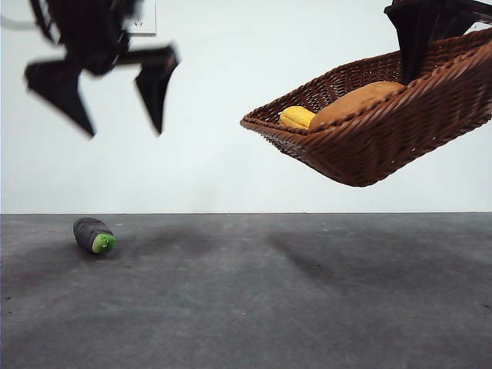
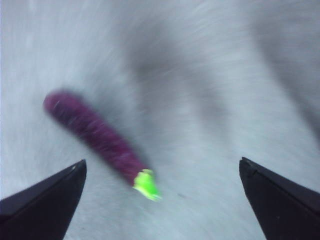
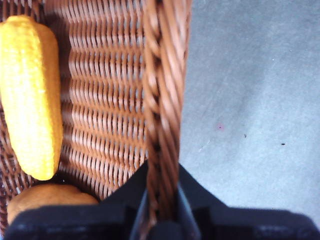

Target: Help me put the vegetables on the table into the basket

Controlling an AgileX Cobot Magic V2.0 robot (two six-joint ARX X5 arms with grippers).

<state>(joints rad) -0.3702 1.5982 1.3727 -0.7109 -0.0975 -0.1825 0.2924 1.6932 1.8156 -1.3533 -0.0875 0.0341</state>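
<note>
Above the table, held aloft: the shallow dark brown woven wicker basket [image 1: 384, 131] hangs in the air at the right of the front view, tilted so that its left end dips lower than its right.
Right gripper [image 3: 161, 200]: its black fingers are clamped on the braided rim of the basket, one inside the wall and one outside, as the right wrist view shows; in the front view it grips the basket's raised far right end.
Basket contents: a large brown oval potato [image 1: 355, 102] and a small yellow lumpy piece [image 1: 297, 117] lie inside, touching each other, the yellow one toward the lower left end; the right wrist view shows the yellow piece [image 3: 30, 95] along the woven floor with the potato [image 3: 47, 197] just beside its end.
Left gripper [image 1: 115, 96]: it is up in the air at the upper left of the front view, blurred, its fingers spread wide and holding nothing.
Eggplant: the small dark purple eggplant [image 1: 92, 234] with a green cap lies on its side on the dark grey matte table [image 1: 269, 307], below the left gripper and well apart from the basket; the left wrist view shows the eggplant [image 2: 97, 135] between the spread fingers, not touched by them.
</note>
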